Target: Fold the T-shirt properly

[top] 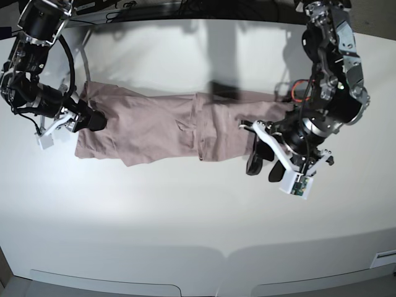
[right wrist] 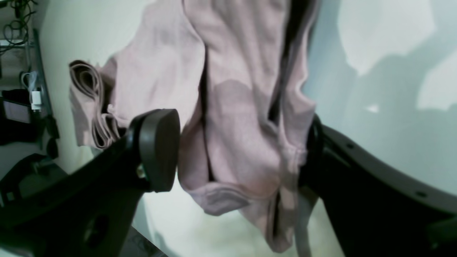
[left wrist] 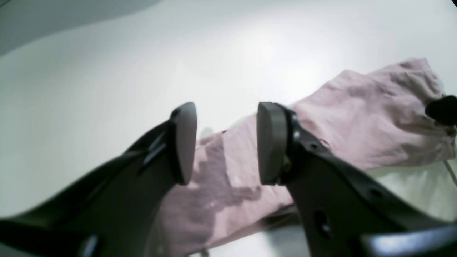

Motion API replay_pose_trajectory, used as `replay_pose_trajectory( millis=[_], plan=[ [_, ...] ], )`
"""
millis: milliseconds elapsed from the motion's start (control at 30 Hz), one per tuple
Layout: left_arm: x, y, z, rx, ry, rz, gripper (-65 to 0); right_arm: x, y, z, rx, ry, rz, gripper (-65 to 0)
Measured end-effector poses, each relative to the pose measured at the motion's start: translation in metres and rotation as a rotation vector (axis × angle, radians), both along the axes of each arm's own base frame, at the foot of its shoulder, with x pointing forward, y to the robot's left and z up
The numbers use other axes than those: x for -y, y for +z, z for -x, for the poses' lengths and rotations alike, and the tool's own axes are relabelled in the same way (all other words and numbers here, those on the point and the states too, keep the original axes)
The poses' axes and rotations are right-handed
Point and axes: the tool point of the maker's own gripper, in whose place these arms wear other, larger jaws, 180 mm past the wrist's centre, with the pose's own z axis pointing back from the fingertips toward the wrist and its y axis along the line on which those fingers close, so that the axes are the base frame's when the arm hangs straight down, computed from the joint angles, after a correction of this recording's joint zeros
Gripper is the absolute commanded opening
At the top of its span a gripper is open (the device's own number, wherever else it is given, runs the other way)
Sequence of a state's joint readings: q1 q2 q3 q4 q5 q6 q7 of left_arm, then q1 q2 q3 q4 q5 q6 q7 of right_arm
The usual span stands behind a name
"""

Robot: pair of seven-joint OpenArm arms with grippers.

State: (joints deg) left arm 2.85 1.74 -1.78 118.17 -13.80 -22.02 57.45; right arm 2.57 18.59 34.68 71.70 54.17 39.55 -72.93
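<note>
The mauve-pink T-shirt (top: pixel 161 130) lies as a long crumpled band across the white table (top: pixel 198 223). My right gripper (top: pixel 94 121) is at its left end in the base view. In the right wrist view its jaws stand wide with a bunched fold of the T-shirt (right wrist: pixel 242 107) between the fingers (right wrist: pixel 159 150), so my right gripper (right wrist: pixel 237 151) is open. My left gripper (top: pixel 263 168) hovers at the shirt's other end, just past the front edge. In the left wrist view the left gripper (left wrist: pixel 226 142) is open with nothing between its pads, and the T-shirt (left wrist: pixel 375 114) lies below and beyond it.
Cables (top: pixel 142 9) run along the table's back edge. Dark equipment and wires (right wrist: pixel 21 107) stand past the table's side in the right wrist view. The table's front edge (top: pixel 204 253) curves below a broad white stretch.
</note>
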Motion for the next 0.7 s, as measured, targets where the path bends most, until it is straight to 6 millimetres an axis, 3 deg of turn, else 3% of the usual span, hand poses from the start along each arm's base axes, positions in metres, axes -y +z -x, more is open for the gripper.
replay_pose_trajectory(
  millis=[167,300,400,500,700],
  plan=[
    [0.0,0.0,0.0,0.001,0.0,0.0,-38.1,0.0,0.002,-0.003,0.012,-0.005,-0.001,-23.1],
    [0.0,-0.009,0.006,-0.056,-0.012,-0.017,-38.1,0.0,0.002,-0.003,0.011,-0.005,0.0,-37.0],
    [0.01,-0.016,0.02,-0.091,-0.034,0.064,-38.1,0.0,0.002,-0.003,0.012,-0.005,-0.001,-44.6],
    [0.016,-0.039,0.045,-0.16,-0.041,0.109,-38.1,0.001,0.002,-0.004,0.018,-0.01,-0.002,-63.2],
    [0.016,-0.04,0.049,-0.138,-0.022,0.138,-38.1,0.001,0.007,-0.01,0.048,-0.027,-0.014,-65.0]
  ],
)
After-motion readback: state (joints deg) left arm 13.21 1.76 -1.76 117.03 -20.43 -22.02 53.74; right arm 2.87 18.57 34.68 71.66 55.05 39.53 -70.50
